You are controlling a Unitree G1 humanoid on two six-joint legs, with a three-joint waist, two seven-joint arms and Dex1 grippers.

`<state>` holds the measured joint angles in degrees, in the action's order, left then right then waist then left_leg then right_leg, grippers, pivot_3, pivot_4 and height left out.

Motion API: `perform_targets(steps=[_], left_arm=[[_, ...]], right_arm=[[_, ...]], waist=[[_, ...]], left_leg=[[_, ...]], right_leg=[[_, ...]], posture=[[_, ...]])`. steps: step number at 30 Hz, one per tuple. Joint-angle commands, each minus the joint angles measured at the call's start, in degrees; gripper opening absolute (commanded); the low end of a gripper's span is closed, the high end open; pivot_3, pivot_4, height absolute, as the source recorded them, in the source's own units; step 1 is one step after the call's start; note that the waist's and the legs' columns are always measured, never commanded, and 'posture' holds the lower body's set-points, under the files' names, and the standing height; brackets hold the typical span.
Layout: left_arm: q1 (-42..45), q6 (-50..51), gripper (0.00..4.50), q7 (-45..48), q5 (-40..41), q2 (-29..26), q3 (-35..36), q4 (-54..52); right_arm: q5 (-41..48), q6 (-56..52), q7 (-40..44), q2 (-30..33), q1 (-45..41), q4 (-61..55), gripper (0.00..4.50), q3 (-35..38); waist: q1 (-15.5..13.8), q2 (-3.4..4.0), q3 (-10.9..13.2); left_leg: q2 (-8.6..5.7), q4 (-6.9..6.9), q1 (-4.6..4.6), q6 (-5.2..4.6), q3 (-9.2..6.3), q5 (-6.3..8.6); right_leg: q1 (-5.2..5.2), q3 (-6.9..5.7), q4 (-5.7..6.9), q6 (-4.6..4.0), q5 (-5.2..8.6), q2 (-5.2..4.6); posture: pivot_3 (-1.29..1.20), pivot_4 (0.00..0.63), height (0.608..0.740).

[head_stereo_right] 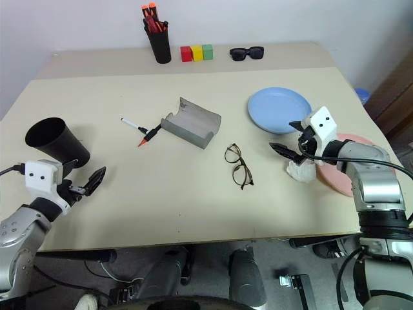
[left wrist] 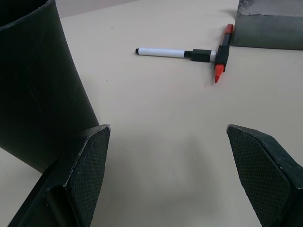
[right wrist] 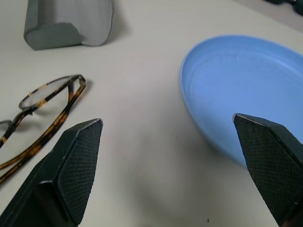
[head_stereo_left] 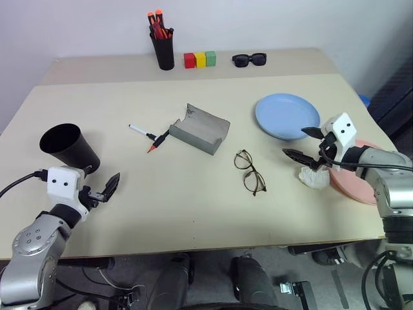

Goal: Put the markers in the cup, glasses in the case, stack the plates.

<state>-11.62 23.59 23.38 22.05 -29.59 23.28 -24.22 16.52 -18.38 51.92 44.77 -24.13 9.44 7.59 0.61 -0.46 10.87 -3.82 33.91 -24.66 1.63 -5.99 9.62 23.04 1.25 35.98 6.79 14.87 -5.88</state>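
Note:
A white marker (head_stereo_left: 139,130) with a black cap and a black marker (head_stereo_left: 159,141) with a red-orange end lie touching, just left of the open grey case (head_stereo_left: 200,128). The tapered black cup (head_stereo_left: 69,147) stands at the table's left, right beside my open left gripper (head_stereo_left: 103,181). The wire-framed glasses (head_stereo_left: 250,171) lie folded shut at mid-table. The light blue plate (head_stereo_left: 286,116) sits to the right, and the salmon pink plate (head_stereo_left: 360,184) is partly hidden behind my right arm. My right gripper (head_stereo_left: 294,142) hovers open and empty between glasses and blue plate.
At the back stand a black pen holder (head_stereo_left: 164,50) with orange-capped red markers, three coloured blocks (head_stereo_left: 199,59) and black sunglasses (head_stereo_left: 249,59). A crumpled white wad (head_stereo_left: 315,177) lies under my right wrist by the pink plate.

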Motion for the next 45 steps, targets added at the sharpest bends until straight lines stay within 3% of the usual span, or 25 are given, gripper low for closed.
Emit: perform_targets(steps=[1, 13, 21, 32, 35, 36, 41, 45], left_arm=[[0.29, 0.52, 4.04, -0.61, 0.07, 0.14, -0.21, -2.86], [1.28, 4.63, 4.04, -3.25, 0.03, 1.15, -1.57, -8.03], [10.24, 7.91, 4.04, -5.85, -3.17, 1.66, -11.00, -6.88], [23.86, 10.91, 4.04, -7.77, -8.13, 2.97, -17.72, 5.30], [29.49, 14.74, 4.04, -10.09, -8.32, 4.95, -17.82, 9.31], [31.47, 16.27, 4.30, -10.73, -8.31, 5.59, -17.83, 10.46], [45.40, 28.55, 4.30, -13.74, -9.51, 8.27, -20.28, 20.41], [53.48, 32.02, 4.30, -12.41, -10.16, 8.60, -21.64, 30.05]], right_arm=[[0.33, 1.78, 0.36, -0.60, -0.61, 0.41, 4.50, 0.73], [-0.97, 6.71, 2.15, -2.21, -3.52, 6.53, 4.50, -0.70], [-0.89, 7.11, 1.45, -6.77, -5.56, 3.29, 4.50, -2.97], [2.65, -4.30, -4.02, -11.72, 0.85, -18.65, 4.50, -5.56], [3.49, -6.97, -5.21, -13.19, 0.10, -21.64, 4.50, -7.06], [3.56, -7.61, -5.69, -13.92, -0.27, -22.41, 4.50, -7.87], [4.02, -10.67, -8.12, -18.73, -1.86, -25.73, 4.50, -12.33], [4.36, -12.29, -9.29, -20.32, -0.98, -28.16, 4.50, -13.88]], waist=[[0.00, 0.00, 0.00], [0.03, 0.00, 0.00], [-0.10, 0.00, 0.00], [-0.04, 0.00, 0.00], [-0.04, -0.02, 0.01], [-0.03, -0.03, 0.01], [-0.07, -0.06, 0.03], [0.06, -0.07, 0.03]], left_leg=[[0.00, 0.00, 0.00, -0.01, 0.00, -0.01], [-0.01, 0.01, 0.00, -0.05, 0.01, -0.03], [-0.06, 0.10, 0.01, -0.07, -0.02, -0.05], [-0.10, 0.10, 0.02, -0.09, -0.10, -0.06], [-0.11, 0.12, 0.02, -0.09, -0.13, -0.07], [-0.12, 0.14, 0.02, -0.09, -0.15, -0.07], [-0.27, 0.21, 0.01, -0.07, -0.24, -0.09], [-0.33, 0.20, 0.01, -0.07, -0.28, -0.09]], right_leg=[[0.00, 0.00, 0.00, 0.00, 0.00, 0.00], [0.00, 0.00, 0.02, 0.00, 0.00, 0.02], [-0.04, -0.01, 0.07, 0.03, -0.02, 0.05], [-0.03, -0.03, 0.13, 0.07, -0.02, 0.06], [-0.02, -0.05, 0.15, 0.08, -0.03, 0.08], [-0.03, -0.06, 0.15, 0.09, -0.03, 0.08], [-0.06, -0.15, 0.19, 0.35, -0.16, 0.11], [-0.10, -0.16, 0.19, 0.57, -0.27, 0.13]], posture=[[0.00, 0.150, 0.740], [0.00, 0.150, 0.740], [0.00, 0.150, 0.740], [0.00, 0.150, 0.740], [0.00, 0.150, 0.740], [0.00, 0.150, 0.740], [0.00, 0.150, 0.740], [0.00, 0.150, 0.740]])
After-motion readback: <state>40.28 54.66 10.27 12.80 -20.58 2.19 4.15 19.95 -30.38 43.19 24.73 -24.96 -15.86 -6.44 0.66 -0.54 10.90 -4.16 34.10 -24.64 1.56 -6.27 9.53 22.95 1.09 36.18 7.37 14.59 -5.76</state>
